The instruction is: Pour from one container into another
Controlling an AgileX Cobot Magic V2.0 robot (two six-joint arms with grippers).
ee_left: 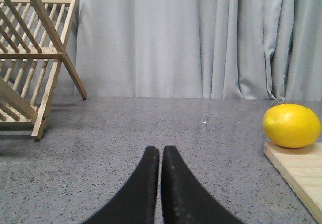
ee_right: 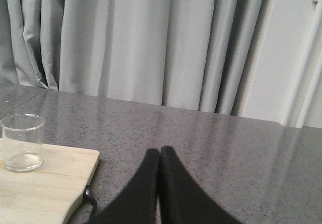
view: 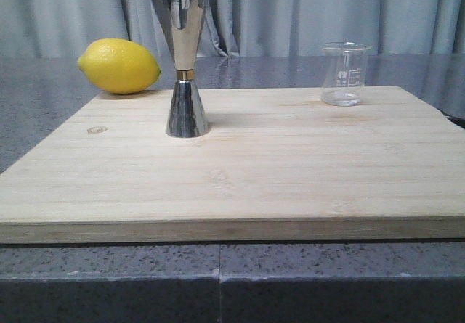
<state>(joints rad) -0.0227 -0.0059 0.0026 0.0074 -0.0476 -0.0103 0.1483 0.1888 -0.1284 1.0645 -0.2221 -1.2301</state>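
**Both pincers idle, beaker and jigger untouched on board**

Landmark: wooden cutting board (view: pixel 240 163) lying flat on the grey speckled bench (view: pixel 43 112).

- Jigger (view: pixel 183 65): steel, hourglass shape, gold band at the waist. Upright on the board, toward the board's far-left part. Nothing touches it.
- Beaker (view: pixel 344 74): small clear glass, white printed marks, upright at the board's far-right corner. Well apart from the jigger. Contents: cannot tell; the base looks clear. Right wrist view shows it near the board's rounded corner.
- Lemon (view: pixel 119 65): sits at the board's far-left corner, just beside the jigger but not touching it. Left wrist view shows it resting on the board's edge.
- Left pincer (ee_left: pixel 160 153): black fingers pressed together, holding nothing, over bare bench off the board's left side, well apart from the lemon.
- Right pincer (ee_right: pixel 160 154): fingers together, holding nothing, over bare bench off the board's right side, clear of the beaker.
- Wooden rack (ee_left: pixel 30 58): stands on the bench beyond the left pincer, far from the board.
- Grey curtain (view: pixel 305 11) behind the board.
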